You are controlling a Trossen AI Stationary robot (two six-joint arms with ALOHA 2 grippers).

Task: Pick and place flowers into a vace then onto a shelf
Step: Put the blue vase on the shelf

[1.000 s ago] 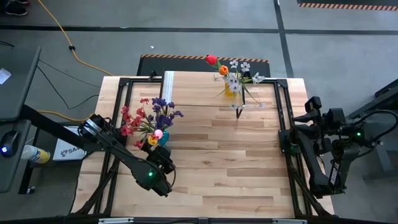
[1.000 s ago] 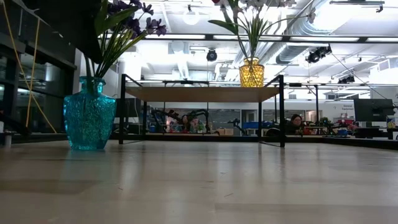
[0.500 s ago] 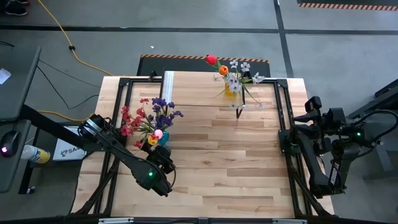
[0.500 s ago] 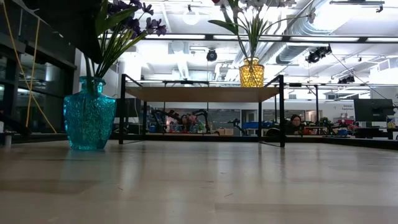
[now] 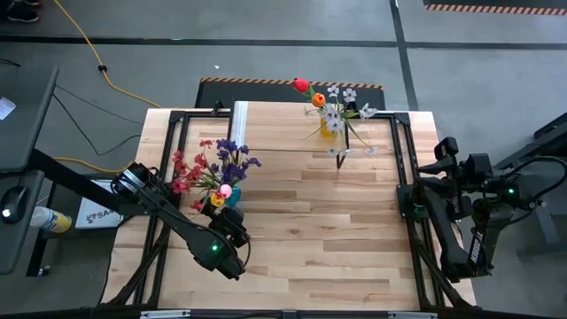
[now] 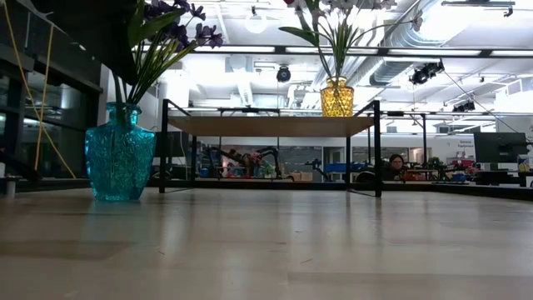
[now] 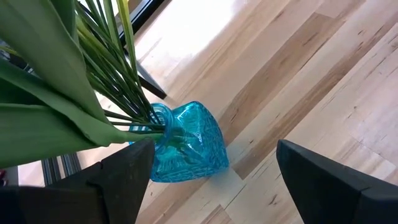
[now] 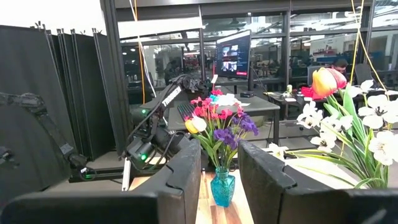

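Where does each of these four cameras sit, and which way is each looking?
High view: overhead, straight down on the table; both arms show.
Low view: at tabletop height, looking level past the blue vase to the shelf; the left arm shows.
Left wrist view: on the left arm, looking down at the blue vase between the open left gripper.
Right wrist view: on the right arm at the table's edge, looking across between the right gripper.
All four show the blue vase.

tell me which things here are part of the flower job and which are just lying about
Job: flowers in the teal vase; flowers in the yellow vase on the shelf; left gripper, open beside the teal vase.
Lying about: yellow cable, monitor.
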